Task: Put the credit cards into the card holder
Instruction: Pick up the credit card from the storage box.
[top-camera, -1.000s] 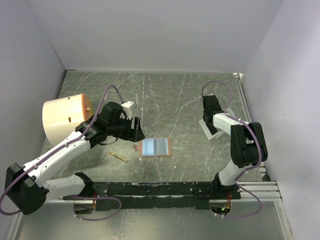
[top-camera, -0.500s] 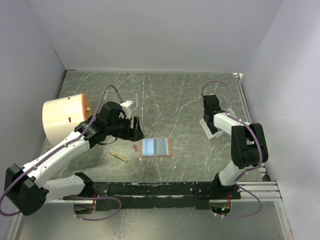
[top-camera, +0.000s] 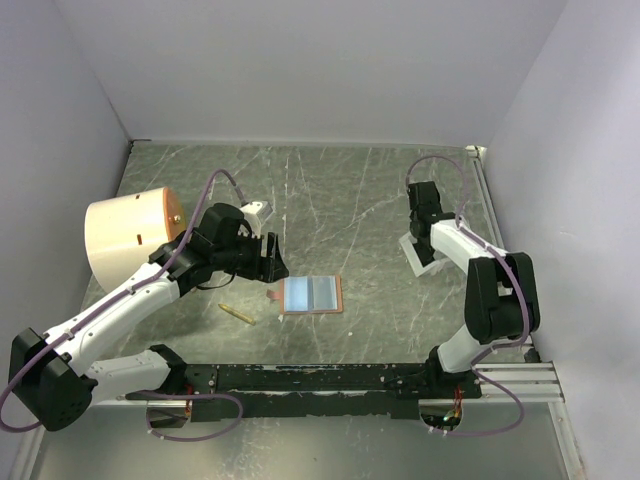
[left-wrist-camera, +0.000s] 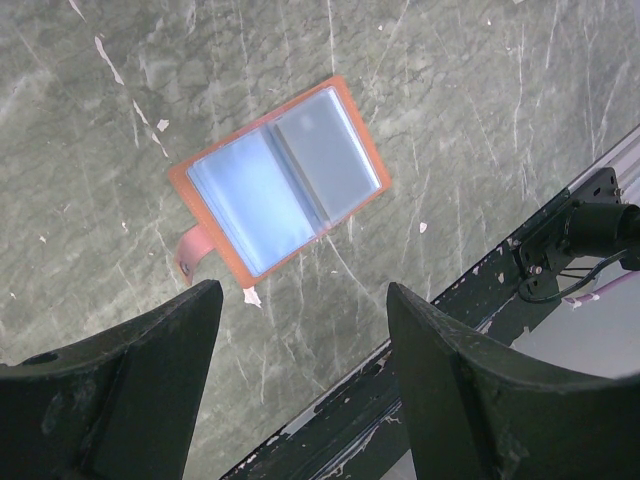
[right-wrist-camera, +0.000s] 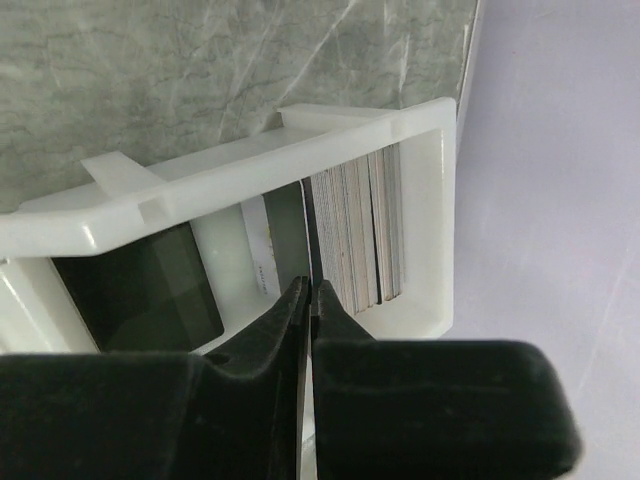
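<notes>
R wrist cam only: R gripper (right-wrist-camera: 307, 295) nipping card (right-wrist-camera: 287, 225) in tray (right-wrist-camera: 250, 160)

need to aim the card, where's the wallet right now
Top view: the wallet lies open in the middle of the table, just right of the left gripper.

You'll find the card holder (top-camera: 312, 295) lying opened flat on the table (top-camera: 350, 190), about midway between the left and right edges and closer to the near edge. It is tan-orange, with two clear, bluish sleeves facing up and a snap tab (left-wrist-camera: 190, 255) sticking out at its left end. The credit cards (right-wrist-camera: 360, 225) stand on edge in a tight stack inside a white tray (right-wrist-camera: 250, 165) by the right edge. One grey card (right-wrist-camera: 285, 230) stands just beside the stack, with the right gripper (right-wrist-camera: 308, 292) pinched together at its edge.
</notes>
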